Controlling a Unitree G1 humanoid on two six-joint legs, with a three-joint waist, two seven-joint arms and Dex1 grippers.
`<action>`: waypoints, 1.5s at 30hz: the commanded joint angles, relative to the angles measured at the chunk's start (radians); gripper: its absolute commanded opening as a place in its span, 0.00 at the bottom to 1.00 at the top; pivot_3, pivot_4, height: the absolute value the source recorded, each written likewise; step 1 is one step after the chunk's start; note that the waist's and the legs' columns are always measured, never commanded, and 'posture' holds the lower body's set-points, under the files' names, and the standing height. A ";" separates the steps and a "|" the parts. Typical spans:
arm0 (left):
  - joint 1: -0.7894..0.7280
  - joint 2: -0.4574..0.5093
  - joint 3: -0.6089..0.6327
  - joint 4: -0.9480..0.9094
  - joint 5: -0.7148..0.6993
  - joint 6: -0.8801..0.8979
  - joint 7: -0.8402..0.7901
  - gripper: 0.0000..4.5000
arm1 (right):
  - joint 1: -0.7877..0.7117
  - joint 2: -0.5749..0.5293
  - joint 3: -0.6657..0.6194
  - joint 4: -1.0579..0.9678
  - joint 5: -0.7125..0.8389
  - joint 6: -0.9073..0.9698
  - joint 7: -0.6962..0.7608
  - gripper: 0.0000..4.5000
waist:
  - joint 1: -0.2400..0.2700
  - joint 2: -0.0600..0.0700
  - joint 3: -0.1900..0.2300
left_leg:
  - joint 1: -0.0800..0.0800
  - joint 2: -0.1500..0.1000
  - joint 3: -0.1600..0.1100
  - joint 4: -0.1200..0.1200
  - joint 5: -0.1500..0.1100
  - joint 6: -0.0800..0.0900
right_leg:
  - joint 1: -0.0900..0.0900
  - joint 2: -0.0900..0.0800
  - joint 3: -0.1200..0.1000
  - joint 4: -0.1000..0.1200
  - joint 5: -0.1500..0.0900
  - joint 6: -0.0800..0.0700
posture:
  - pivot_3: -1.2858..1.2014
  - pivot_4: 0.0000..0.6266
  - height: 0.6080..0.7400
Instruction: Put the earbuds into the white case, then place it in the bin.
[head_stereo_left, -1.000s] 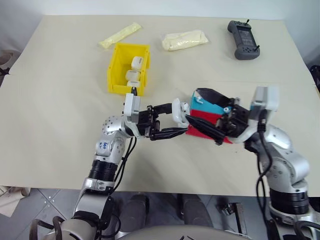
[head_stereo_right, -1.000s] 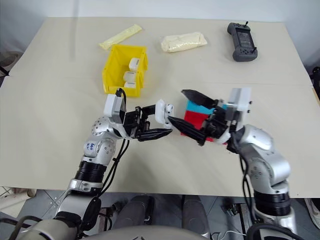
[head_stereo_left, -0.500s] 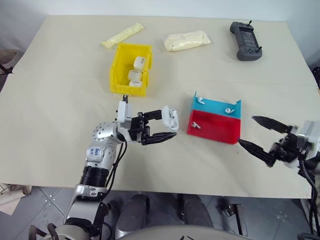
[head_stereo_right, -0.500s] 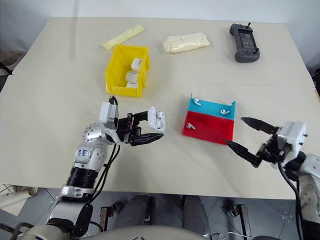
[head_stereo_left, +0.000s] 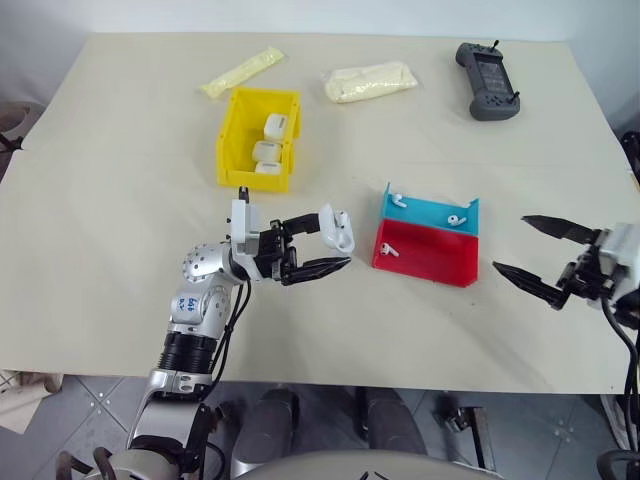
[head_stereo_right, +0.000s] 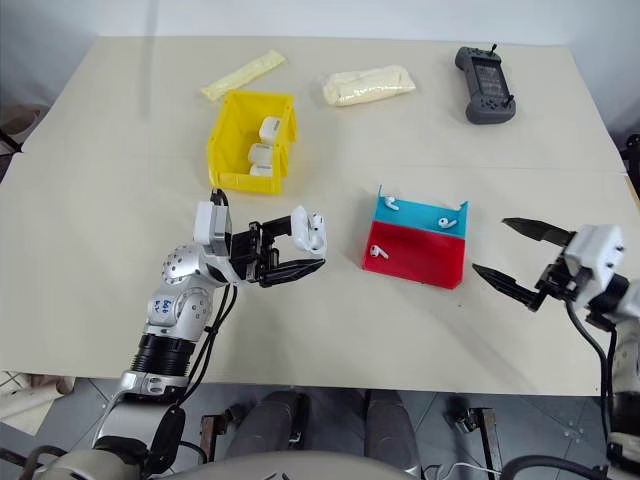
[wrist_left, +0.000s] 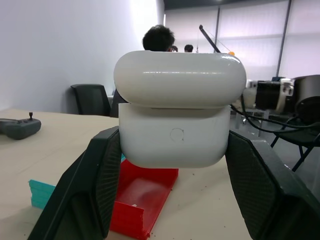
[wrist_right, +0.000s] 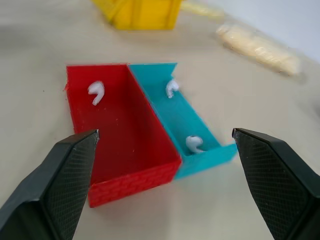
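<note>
My left gripper (head_stereo_left: 338, 241) is shut on the white case (head_stereo_left: 339, 229), holding it above the table to the left of the red and blue tray (head_stereo_left: 430, 262). In the left wrist view the case (wrist_left: 179, 131) sits between both fingers, lid on top. Three earbuds lie in the tray: one (head_stereo_left: 389, 252) in the red half and two (head_stereo_left: 397, 199) (head_stereo_left: 459, 218) in the blue half. My right gripper (head_stereo_left: 511, 244) hangs open and empty to the right of the tray. The yellow bin (head_stereo_left: 228, 152) stands behind the left gripper.
Three white cases (head_stereo_left: 268, 148) lie inside the bin. Two pale packets (head_stereo_left: 240, 71) (head_stereo_left: 370, 81) and a black controller (head_stereo_left: 487, 80) rest along the far side of the table. The right gripper is near the table's right edge.
My right gripper has pulled away from the tray and the case, swinging out to the right and lower. The left gripper still holds the case and has shifted slightly left.
</note>
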 joint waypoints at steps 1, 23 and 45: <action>-0.008 -0.005 0.004 -0.032 0.002 -0.020 0.013 0.62 | -0.164 -0.074 0.104 -0.003 -0.081 0.165 -0.039 0.99 | 0.000 0.000 0.000 | 0.000 0.000 0.000 0.000 0.000 0.000 | -0.001 0.000 0.000 0.000 0.000 0.000 | 0.52 0.24 1.00; 0.058 -0.038 -0.016 -0.093 0.006 -0.040 0.073 0.62 | -0.941 0.079 0.694 0.777 -0.721 -0.220 0.091 0.99 | -0.024 0.000 0.000 | -0.004 -0.001 -0.001 -0.001 0.000 -0.001 | -0.004 -0.002 -0.002 -0.001 0.000 0.000 | 0.52 0.24 1.00; 0.055 -0.049 -0.013 -0.090 0.004 -0.046 0.086 0.62 | -1.086 0.182 0.813 0.926 -0.921 -0.182 0.241 0.44 | -0.047 0.001 0.000 | -0.004 -0.001 -0.002 -0.001 0.000 -0.001 | -0.004 -0.002 -0.003 0.003 0.000 0.000 | 0.52 0.24 1.00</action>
